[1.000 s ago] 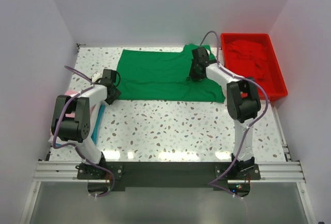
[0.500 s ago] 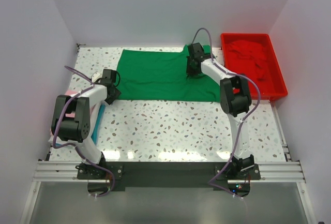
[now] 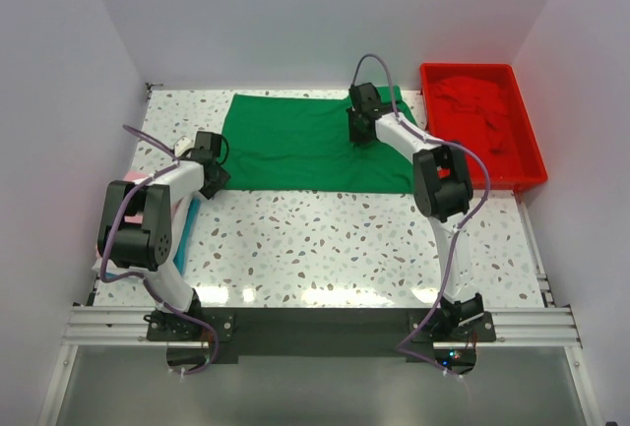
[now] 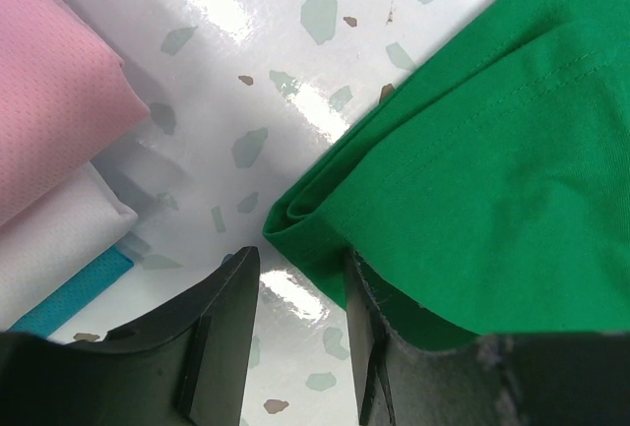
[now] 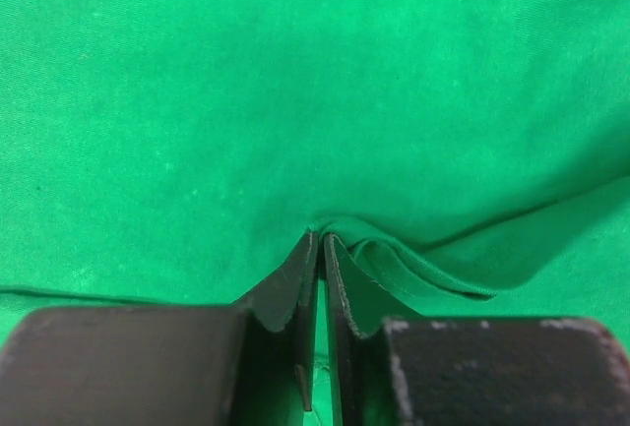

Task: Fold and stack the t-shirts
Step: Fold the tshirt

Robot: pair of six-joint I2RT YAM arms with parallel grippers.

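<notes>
Green t-shirt [image 3: 285, 146], soft knit, rect. fold, R hand [image 5: 321, 237] pinching ridge, L hand [image 4: 298, 261] spread

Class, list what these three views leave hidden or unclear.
- Pink t-shirt: cut by the left wrist view's edge; mostly under the left arm from above.
- Red t-shirt in red tray: top view, red on red, outline lost.
- Right gripper on green t-shirt: right wrist view, fingers hide whether cloth is pinched.

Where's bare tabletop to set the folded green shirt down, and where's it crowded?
Free: the wide table strip between the green shirt and the arm bases. Crowded: left edge by the pink shirt, right edge by the red tray.
</notes>
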